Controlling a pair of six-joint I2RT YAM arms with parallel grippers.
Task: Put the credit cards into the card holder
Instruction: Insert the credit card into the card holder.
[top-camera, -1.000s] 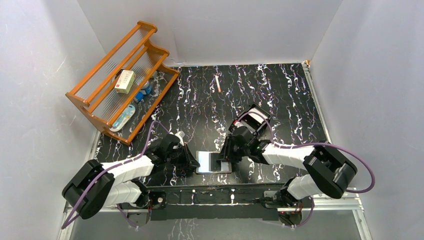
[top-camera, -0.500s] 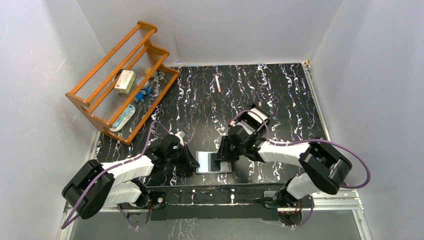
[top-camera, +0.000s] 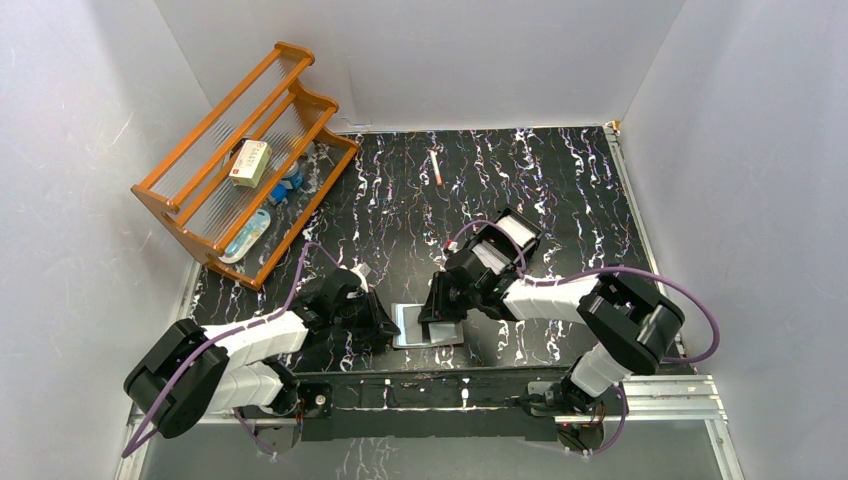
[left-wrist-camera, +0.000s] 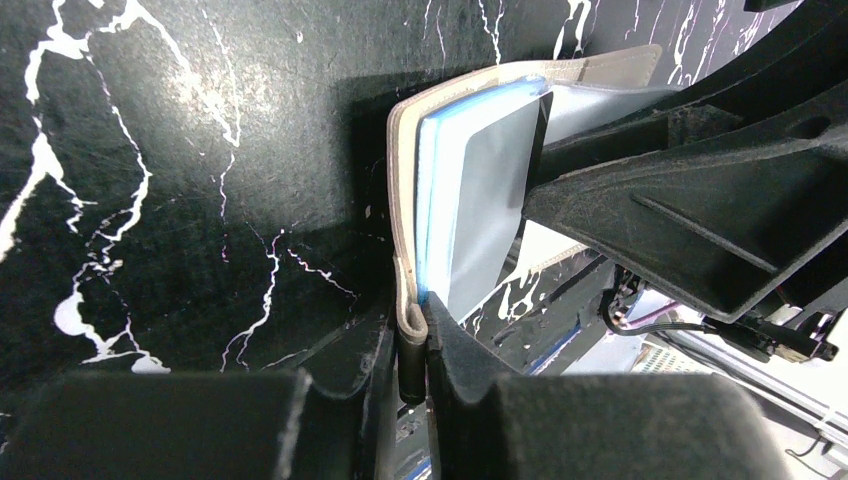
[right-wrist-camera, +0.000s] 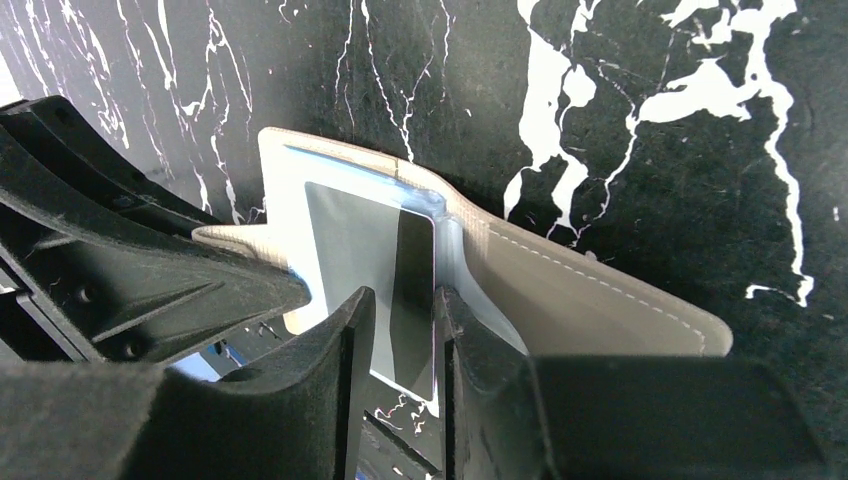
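Reaching low from both sides, left gripper (left-wrist-camera: 413, 345) pinches the card holder (left-wrist-camera: 475, 190); right gripper (right-wrist-camera: 405, 305) rests part open against 1 grey card (right-wrist-camera: 362, 232).

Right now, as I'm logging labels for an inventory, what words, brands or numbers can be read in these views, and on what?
No text can be read in any view.
Box on the wooden rack: red print, too small to read.
Card: grey face with a darker stripe, no lettering visible.
Wallet: no label or brand visible.
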